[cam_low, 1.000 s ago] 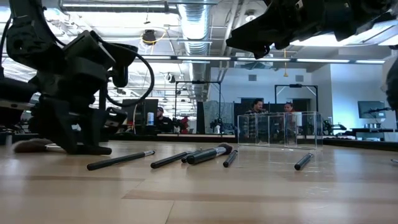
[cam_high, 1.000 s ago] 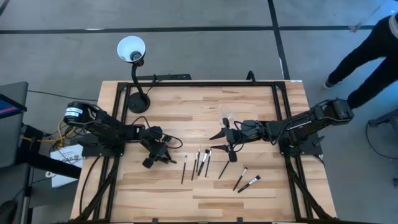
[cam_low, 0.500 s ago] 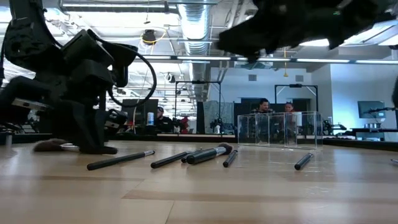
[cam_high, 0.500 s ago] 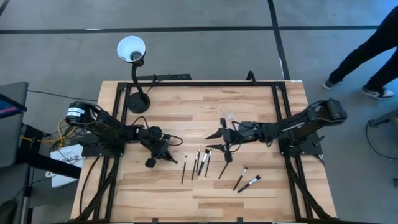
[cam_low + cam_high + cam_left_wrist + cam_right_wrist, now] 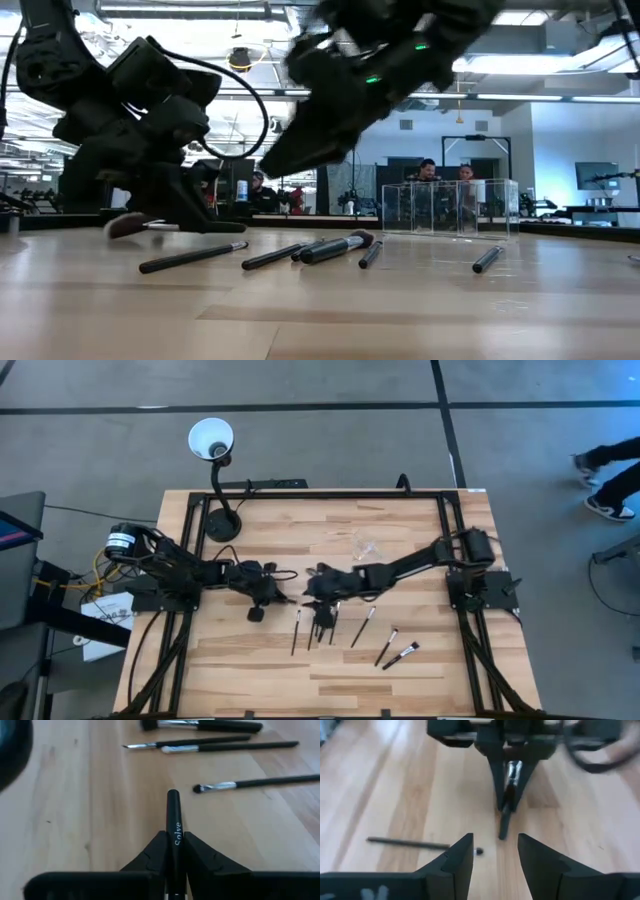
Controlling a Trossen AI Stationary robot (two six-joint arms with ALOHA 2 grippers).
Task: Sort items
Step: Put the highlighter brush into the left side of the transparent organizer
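Two grippers face each other mid-table: left gripper (image 5: 175, 851) clamps brush (image 5: 173, 817); right gripper (image 5: 494, 851) parted.

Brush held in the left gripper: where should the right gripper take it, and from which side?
On the bare handle end of the brush sticking out past the left gripper. Come level and head-on; the open right gripper faces that tip, fingers either side.
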